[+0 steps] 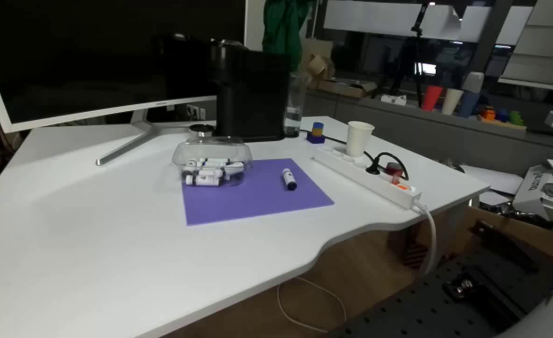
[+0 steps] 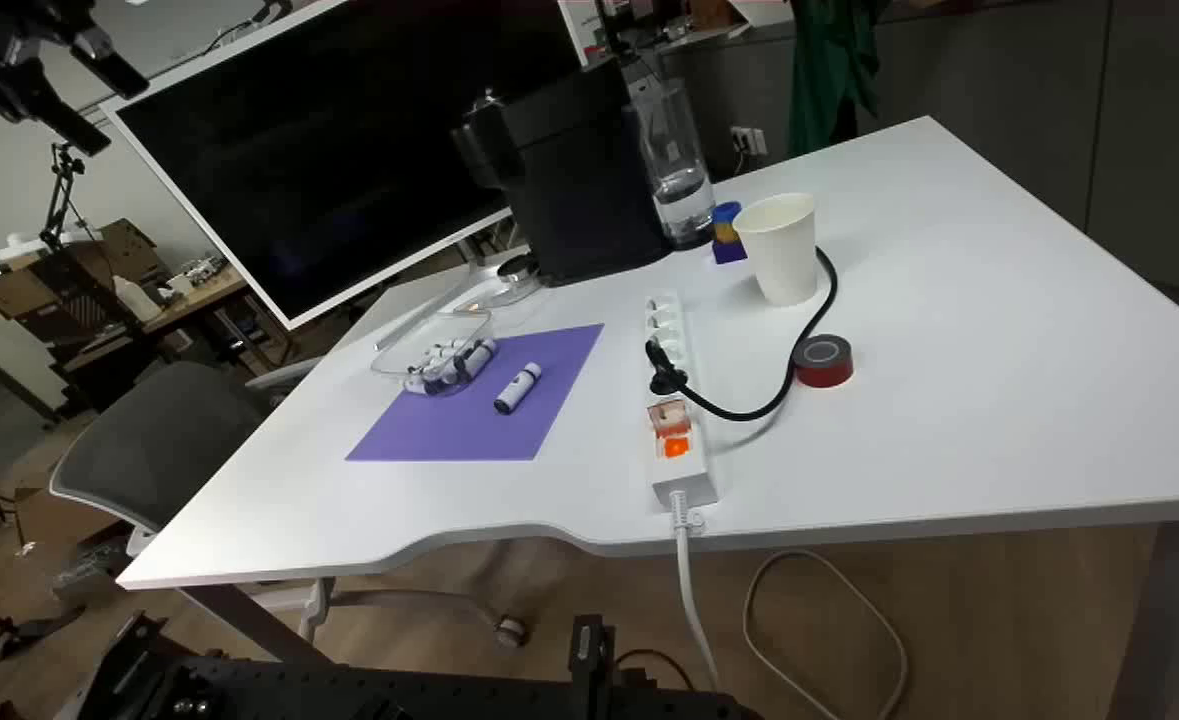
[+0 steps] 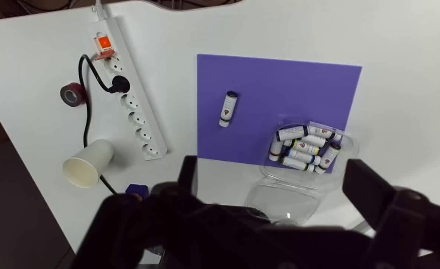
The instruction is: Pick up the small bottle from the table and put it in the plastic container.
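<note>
We've got the hand (image 3: 274, 172) spread wide, gripping nothing, and there's our small white-labelled bottle (image 3: 228, 108) on the purple mat (image 3: 275, 89), outside the clear plastic container (image 3: 302, 180) where similar bottles (image 3: 304, 147) sit; we'd say pick, carry and drop are all to come

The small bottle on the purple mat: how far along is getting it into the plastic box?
Done: nothing for the small bottle itself, though the plastic box stands open with other bottles inside. In hand: nothing; the gripper is open and empty. Left: the bottle lies on the purple mat, so picking it up and putting it in both remain.
</note>
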`<action>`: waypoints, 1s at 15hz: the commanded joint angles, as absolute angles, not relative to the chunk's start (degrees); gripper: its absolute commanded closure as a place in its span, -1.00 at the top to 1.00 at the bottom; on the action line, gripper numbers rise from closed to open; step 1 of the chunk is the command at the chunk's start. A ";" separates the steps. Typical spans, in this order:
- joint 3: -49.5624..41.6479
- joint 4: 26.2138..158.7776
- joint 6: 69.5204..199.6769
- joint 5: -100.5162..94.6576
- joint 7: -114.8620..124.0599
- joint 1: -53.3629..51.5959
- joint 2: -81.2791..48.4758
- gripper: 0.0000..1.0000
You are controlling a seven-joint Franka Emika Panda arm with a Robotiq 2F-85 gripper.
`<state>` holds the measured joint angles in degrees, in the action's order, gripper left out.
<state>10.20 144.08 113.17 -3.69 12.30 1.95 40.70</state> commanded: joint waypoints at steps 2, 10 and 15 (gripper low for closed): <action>9.45 143.91 112.95 -4.28 12.78 0.99 40.51 1.00; 9.45 143.91 112.95 -4.28 12.76 0.98 40.37 1.00; 8.72 143.81 113.66 -4.45 12.94 1.93 38.81 1.00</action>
